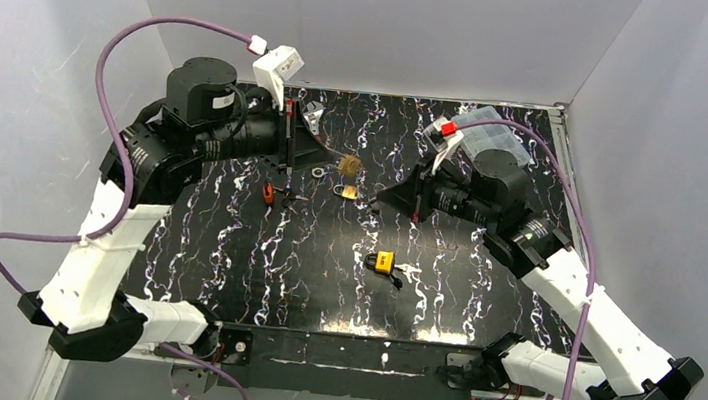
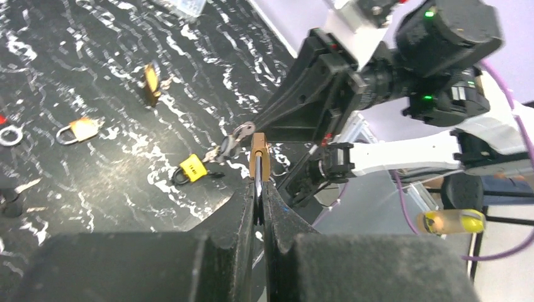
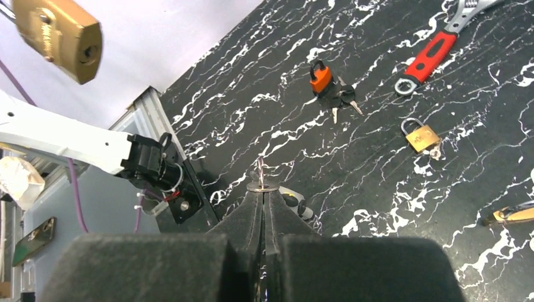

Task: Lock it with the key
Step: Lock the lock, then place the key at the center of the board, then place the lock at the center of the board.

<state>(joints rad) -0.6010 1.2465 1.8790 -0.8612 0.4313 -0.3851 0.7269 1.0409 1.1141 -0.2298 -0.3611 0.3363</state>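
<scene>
My left gripper is clamped on the brass padlock, held in the air above and beyond the yellow padlock. My right gripper is pinched tight on the key, also beyond the yellow padlock. The key is already out of the keyhole, so I should move the hands apart, then put the padlock and the key down.

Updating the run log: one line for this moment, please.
left claw: shut on brass padlock, lifted | right claw: shut on small silver key | key: already out of padlock
</scene>
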